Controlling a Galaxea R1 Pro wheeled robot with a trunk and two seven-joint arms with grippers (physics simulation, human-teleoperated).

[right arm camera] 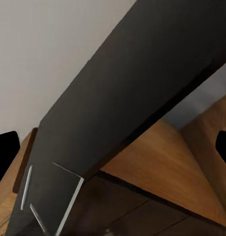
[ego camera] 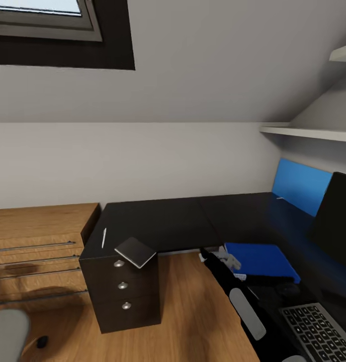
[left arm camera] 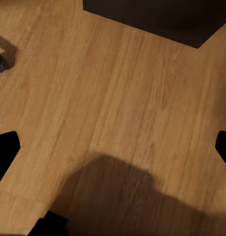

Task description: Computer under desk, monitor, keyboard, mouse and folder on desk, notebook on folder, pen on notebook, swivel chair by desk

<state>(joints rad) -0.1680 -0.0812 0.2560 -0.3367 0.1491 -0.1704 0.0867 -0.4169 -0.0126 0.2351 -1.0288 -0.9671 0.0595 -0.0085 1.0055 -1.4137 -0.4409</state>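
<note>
At about 9 o'clock in your head view sits the low wood cabinet (ego camera: 39, 236), with the swivel chair (ego camera: 7, 334) at 7 o'clock. On the desk (ego camera: 163, 221) the pen (ego camera: 104, 237) lies just left of the notebook (ego camera: 136, 252), which overhangs the front edge above the drawers. Your right gripper (ego camera: 228, 259) sits just left of the folder (ego camera: 261, 260), but clear of it; you cannot tell how its fingers stand. The keyboard (ego camera: 319, 329) is at 4 o'clock, the monitor (ego camera: 338, 218) at 3. Your left wrist camera looks down on wooden floor (left arm camera: 113, 98); finger state there is unclear.
</note>
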